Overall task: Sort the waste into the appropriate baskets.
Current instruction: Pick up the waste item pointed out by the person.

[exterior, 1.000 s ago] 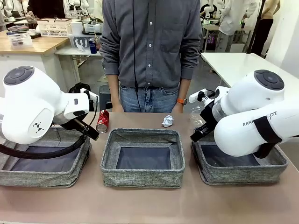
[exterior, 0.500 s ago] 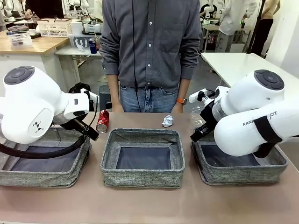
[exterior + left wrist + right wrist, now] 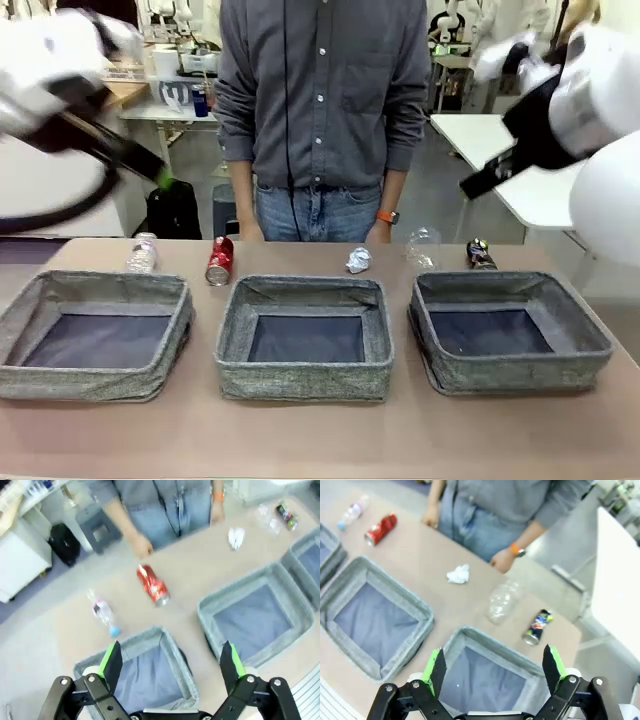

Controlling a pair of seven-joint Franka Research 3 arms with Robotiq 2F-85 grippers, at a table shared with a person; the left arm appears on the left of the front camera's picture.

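Tan table [image 3: 320,440], three grey baskets [image 3: 305,380], scattered waste [image 3: 219,260]

The left arm [image 3: 50,50] and right arm [image 3: 600,90] are rounded white shells with black links and a black cable [image 3: 50,218], the left tool [image 3: 169,657] and right tool [image 3: 494,662] are black with green pads [image 3: 106,661] and silver screws [image 3: 91,679], and the person wears a grey button shirt [image 3: 325,90], jeans [image 3: 318,212] and an orange wristband [image 3: 387,216].

A: What do we find on the counter [image 3: 320,440]?

B: Three in a row before us: left basket [image 3: 90,382], middle basket [image 3: 305,383], right basket [image 3: 520,375].

A: And behind them?

B: From our left we see the bottle [image 3: 141,253] behind the left basket. The soda can [image 3: 219,260] and paper ball [image 3: 358,260] lie behind the middle one, the cup [image 3: 423,247] and other can [image 3: 480,254] behind the right. The person [image 3: 320,100] stands beyond the far edge.
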